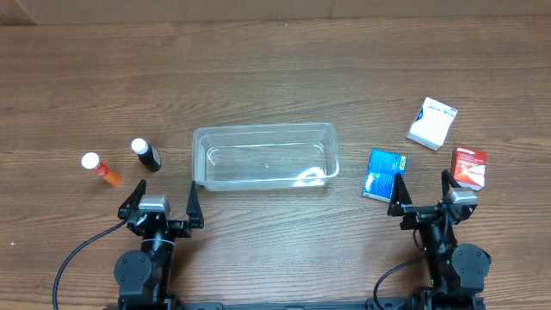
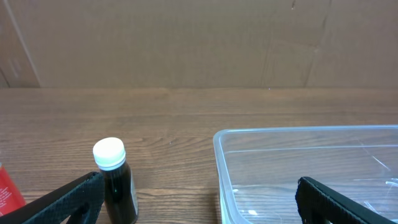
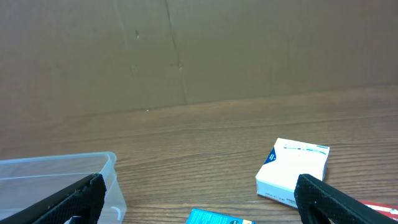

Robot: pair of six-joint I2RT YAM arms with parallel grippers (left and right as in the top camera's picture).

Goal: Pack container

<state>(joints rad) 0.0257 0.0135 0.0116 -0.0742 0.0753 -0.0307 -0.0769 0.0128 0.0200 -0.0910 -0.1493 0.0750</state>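
Observation:
The clear plastic container (image 1: 265,156) sits at the table's middle, empty; it also shows in the left wrist view (image 2: 298,168) and the right wrist view (image 3: 56,177). A dark bottle with a white cap (image 1: 146,155) (image 2: 115,180) and an orange bottle with a white cap (image 1: 102,168) stand to its left. A blue box (image 1: 383,174) (image 3: 219,218), a white box (image 1: 431,123) (image 3: 293,173) and a red box (image 1: 469,167) lie to its right. My left gripper (image 1: 161,201) (image 2: 199,205) is open and empty near the front edge. My right gripper (image 1: 422,196) (image 3: 199,205) is open and empty.
A brown cardboard wall (image 2: 199,43) stands behind the wooden table (image 1: 275,69). Black cables (image 1: 69,258) run from the arm bases at the front edge.

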